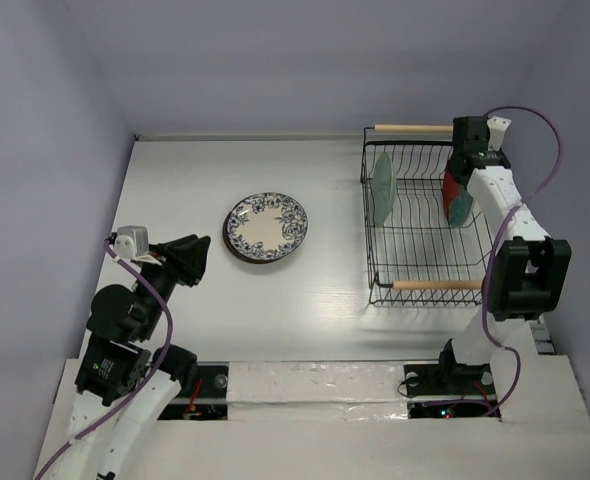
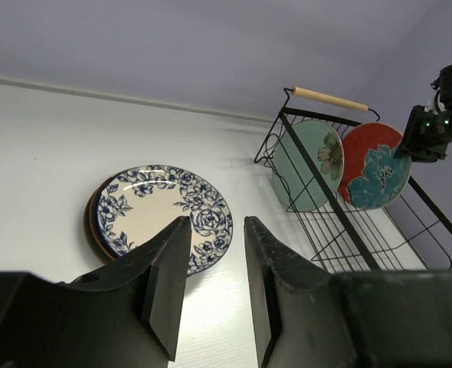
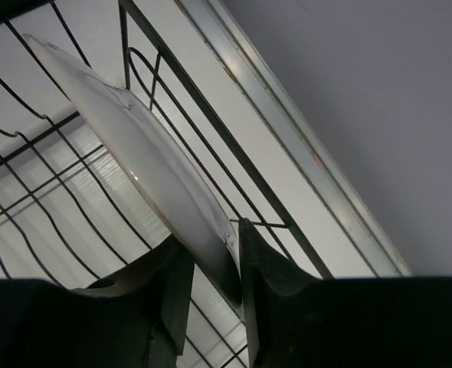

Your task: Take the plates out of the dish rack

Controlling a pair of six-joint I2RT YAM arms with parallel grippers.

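Claw, right: clenched on rim of red plate, which stands upright in dish rack, right end.
Claw, left: released, apart from floral plate, which lies flat on bench.
Pale green plate: upright, rack's left end.

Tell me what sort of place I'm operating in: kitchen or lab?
Probably a lab test cell, not a kitchen: plain lavender walls box in a white table, with a wire dish rack and a few plates as props.
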